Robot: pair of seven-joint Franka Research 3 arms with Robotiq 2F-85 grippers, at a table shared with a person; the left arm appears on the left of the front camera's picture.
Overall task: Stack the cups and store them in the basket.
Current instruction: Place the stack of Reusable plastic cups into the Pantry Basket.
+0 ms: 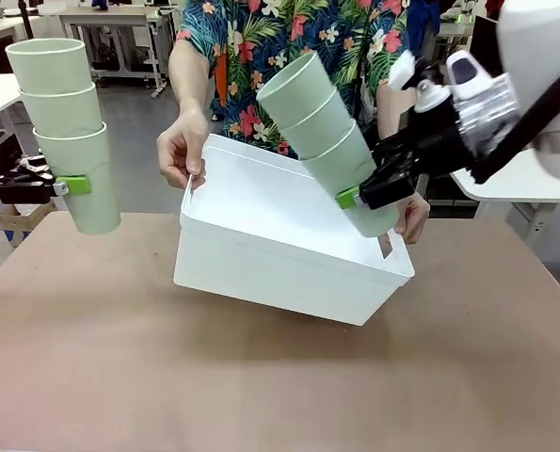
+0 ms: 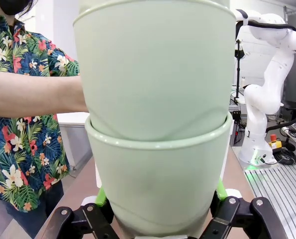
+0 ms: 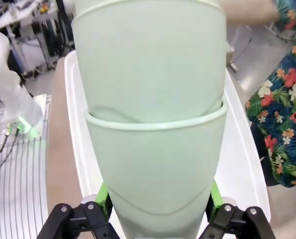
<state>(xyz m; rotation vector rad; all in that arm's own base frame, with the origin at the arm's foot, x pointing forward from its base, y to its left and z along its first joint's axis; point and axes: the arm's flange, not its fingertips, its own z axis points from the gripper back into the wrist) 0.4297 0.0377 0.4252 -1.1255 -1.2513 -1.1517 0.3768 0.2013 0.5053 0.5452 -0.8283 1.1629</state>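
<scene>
Clamping the bottom cup of the left stack (image 1: pixel 63 113), the left end effector (image 1: pixel 85 186) held three nested cups upright in the air, open mouths up, above the left edge of the table (image 1: pixel 261 395). In the left wrist view its green pads (image 2: pixel 101 197) pressed against opposite sides of that lowest cup, low on its wall, with the next cup seated in its rim.

The right end effector (image 1: pixel 366 200) was likewise closed on the bottom cup of the right stack (image 1: pixel 319 118), also three cups nested. This stack was tilted, its open top leaning up and toward the robot's left, and its base hung over the right end of the basket (image 1: pixel 261 268), close to the rim beside the handle slot. Whether the base touched the basket could not be told.

The basket was held up over the middle of the table, tipped so that its open side faced the robot. A person at the far side held it by its short ends: one hand (image 1: pixel 180 149) pinched the rim at the end nearer the left arm, the other hand (image 1: pixel 414 218) was at the opposite end, partly behind the right stack. Nothing lay in the part of the basket's interior that was visible. The two stacks were well apart.
</scene>
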